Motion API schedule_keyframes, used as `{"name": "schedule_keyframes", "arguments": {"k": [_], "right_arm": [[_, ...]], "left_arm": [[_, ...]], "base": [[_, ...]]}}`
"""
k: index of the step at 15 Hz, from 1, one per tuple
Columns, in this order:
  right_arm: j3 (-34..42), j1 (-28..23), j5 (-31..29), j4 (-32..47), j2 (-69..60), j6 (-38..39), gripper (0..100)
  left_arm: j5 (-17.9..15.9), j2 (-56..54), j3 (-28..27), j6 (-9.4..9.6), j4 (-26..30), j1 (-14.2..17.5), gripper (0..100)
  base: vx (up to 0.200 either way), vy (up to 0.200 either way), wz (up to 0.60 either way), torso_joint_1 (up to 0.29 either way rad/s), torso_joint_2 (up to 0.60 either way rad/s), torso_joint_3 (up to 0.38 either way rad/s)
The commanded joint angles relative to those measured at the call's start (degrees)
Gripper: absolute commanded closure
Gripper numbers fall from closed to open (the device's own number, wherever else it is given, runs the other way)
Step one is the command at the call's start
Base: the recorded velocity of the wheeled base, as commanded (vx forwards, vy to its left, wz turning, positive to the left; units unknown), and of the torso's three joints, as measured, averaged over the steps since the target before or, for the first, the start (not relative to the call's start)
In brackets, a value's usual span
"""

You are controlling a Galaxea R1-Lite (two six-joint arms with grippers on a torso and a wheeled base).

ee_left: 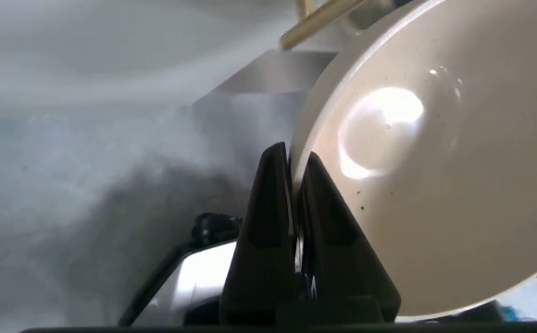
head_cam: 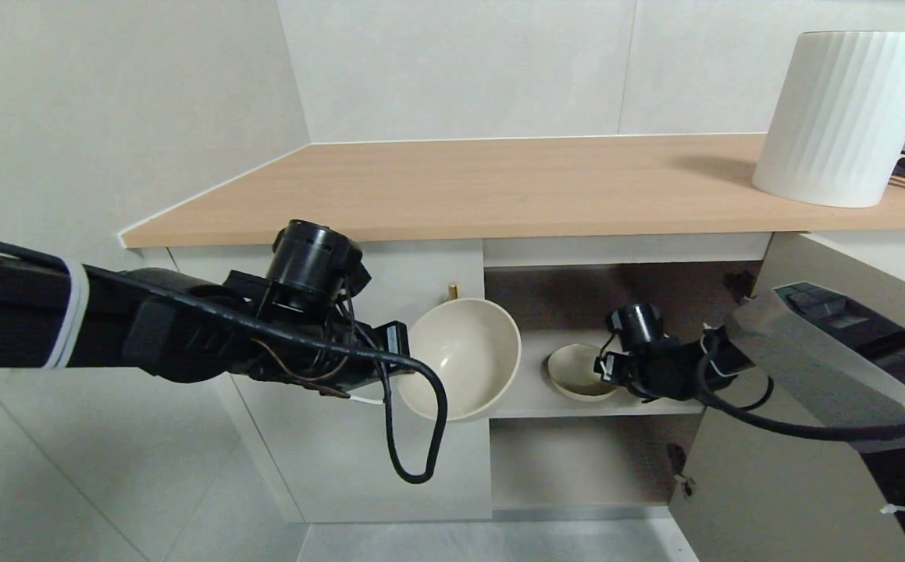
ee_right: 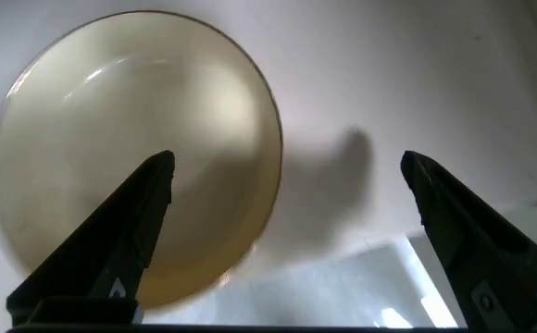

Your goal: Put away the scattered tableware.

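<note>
The left hand [head_cam: 407,351] was clamped shut on the rim of a cream bowl [head_cam: 464,359], its two dark fingers [ee_left: 273,199] pinching the edge with the wall of the bowl [ee_left: 435,166] between them. The bowl hung tilted on its side, its opening facing outward, in front of the closed cabinet door [head_cam: 343,468] and over its brass bar handle, at the edge of the open compartment under the wooden desk [head_cam: 499,179]. Inside that compartment, a small shallow cream dish [head_cam: 575,373] sat on the pale shelf [head_cam: 530,400]. The right hand [head_cam: 604,367] was just beside it with its fingers spread wide and nothing between them; from the right wrist camera the dish [ee_right: 130,139] lay flat on the shelf [ee_right: 389,92] beyond the open hand [ee_right: 287,166], one finger [ee_right: 139,213] crossing in front of it. The compartment's door [head_cam: 733,484] stood swung open on the robot's right. On the desk above, well to the right, stood a tall white ribbed container [head_cam: 846,117].
</note>
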Motion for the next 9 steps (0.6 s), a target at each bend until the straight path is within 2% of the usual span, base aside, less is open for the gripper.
{"name": "schedule_keyframes", "arguments": {"k": [1, 2, 3, 4, 5, 6, 7, 9], "right_arm": [[5.1, 1.1, 0.9, 0.0, -6.1, -0.2, 0], [6.7, 1.6, 1.2, 0.0, -7.8, -0.2, 0], [7.6, 1.9, 1.3, 0.0, -8.8, -0.3, 0], [11.1, 3.0, 2.2, 0.0, -12.3, -0.3, 0], [13.1, 3.3, 2.7, 0.0, -14.1, -0.2, 0], [16.9, 4.0, 6.0, -0.1, -17.9, -0.3, 0], [18.6, 4.7, 9.3, 0.3, -21.3, -0.3, 0], [21.9, 5.9, 13.3, 1.1, -25.5, -0.7, 0]], "left_arm": [[3.5, 4.8, -0.2, -0.01, 0.0, -2.5, 100], [6.2, 6.9, -0.3, 0.17, 0.0, -3.9, 100], [7.4, 7.9, -0.4, 0.17, 0.0, -4.5, 100], [11.4, 10.7, -1.1, 0.17, 0.0, -5.9, 100], [12.7, 11.6, -1.2, 0.26, 0.0, -6.5, 100], [14.5, 13.2, -1.3, 1.22, 0.0, -7.7, 100], [15.0, 13.9, -1.2, 1.92, 0.0, -8.7, 100], [15.4, 14.5, -1.2, 1.92, 0.0, -9.1, 100]], "base": [[0.000, 0.000, 0.00, 0.000, 0.00, 0.000], [0.000, 0.000, 0.00, 0.000, 0.00, 0.000], [0.000, 0.000, 0.00, 0.000, 0.00, 0.000], [0.000, 0.000, 0.00, 0.000, 0.00, 0.000], [0.000, 0.000, 0.00, 0.000, 0.00, 0.000], [0.000, 0.000, 0.00, 0.000, 0.00, 0.000], [0.000, 0.000, 0.00, 0.000, 0.00, 0.000], [0.000, 0.000, 0.00, 0.000, 0.00, 0.000]]}}
